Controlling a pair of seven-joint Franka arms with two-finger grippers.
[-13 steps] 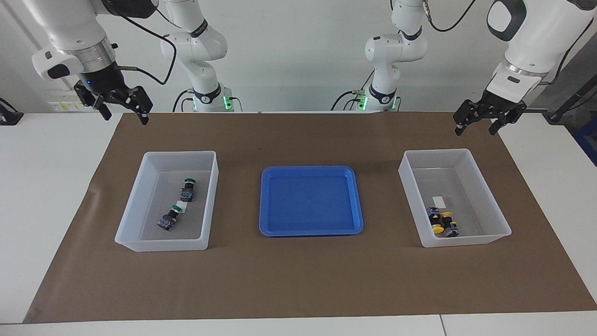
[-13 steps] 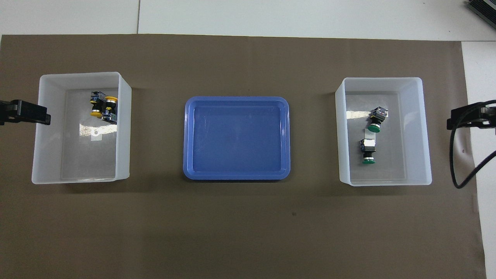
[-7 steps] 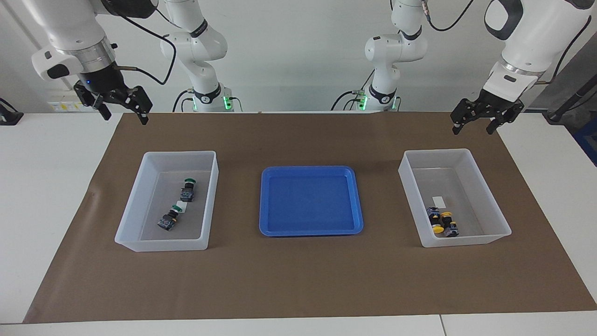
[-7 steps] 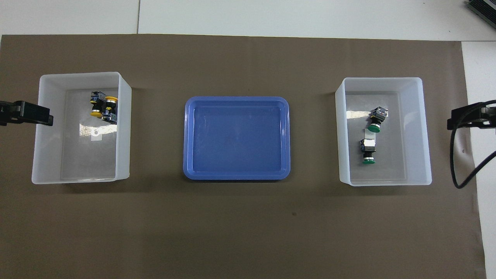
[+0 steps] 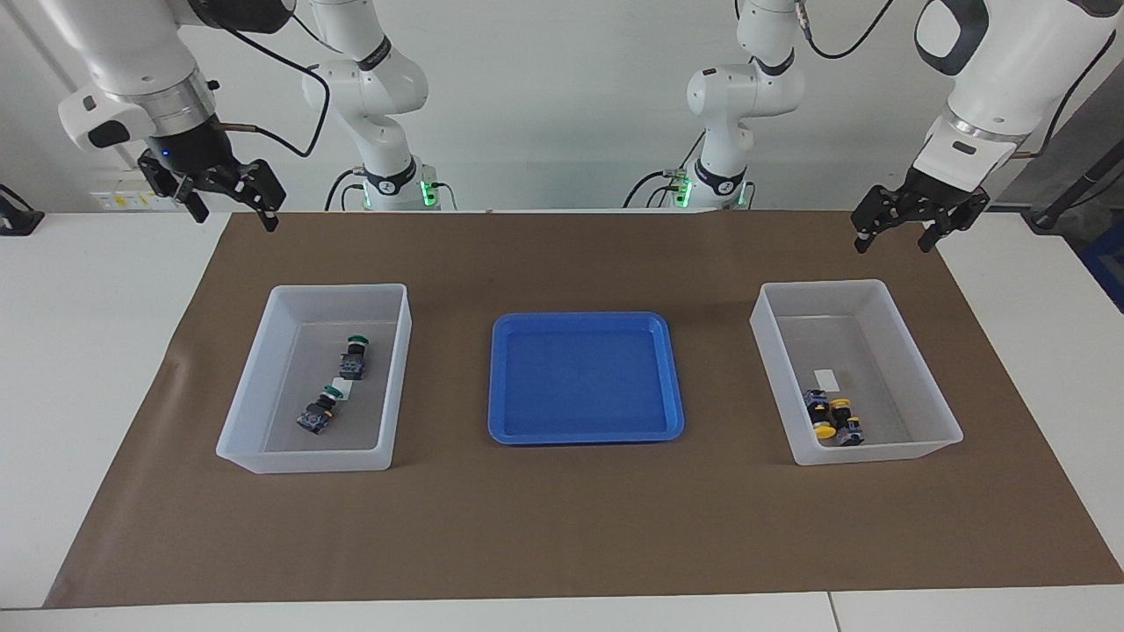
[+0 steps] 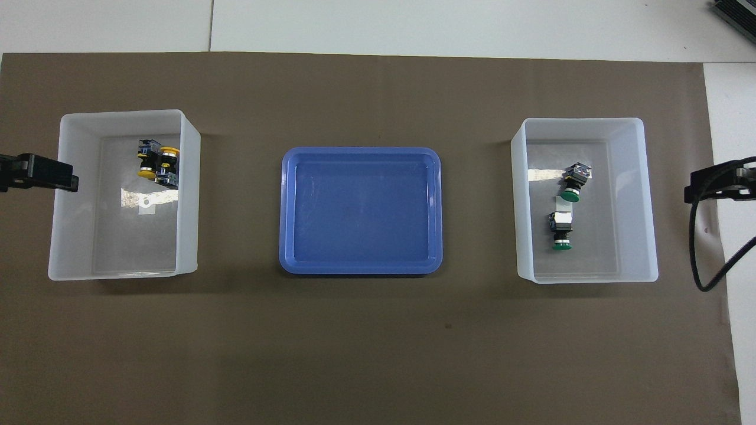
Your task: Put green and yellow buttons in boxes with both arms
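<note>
Two green buttons (image 5: pixel 354 355) (image 5: pixel 318 412) lie in the translucent box (image 5: pixel 263 351) at the right arm's end, seen from overhead as green buttons (image 6: pixel 573 182) in that box (image 6: pixel 641 195). Two yellow buttons (image 5: pixel 830 419) lie together in the box (image 5: pixel 918 360) at the left arm's end, again visible from overhead as yellow buttons (image 6: pixel 157 162) in their box (image 6: pixel 74 230). My right gripper (image 5: pixel 235 215) hangs open and empty over the mat's corner beside its box. My left gripper (image 5: pixel 894 244) hangs open and empty above the mat, by its box's robot-side end.
An empty shallow blue tray (image 5: pixel 584 377) sits between the two boxes on the brown mat (image 5: pixel 562 527). A black cable (image 6: pixel 703 248) loops down from the right arm beside the green buttons' box. White table surrounds the mat.
Both raised grippers have shifted only slightly; the left one edged inward, then came partly back. Buttons, boxes and tray have not moved.
</note>
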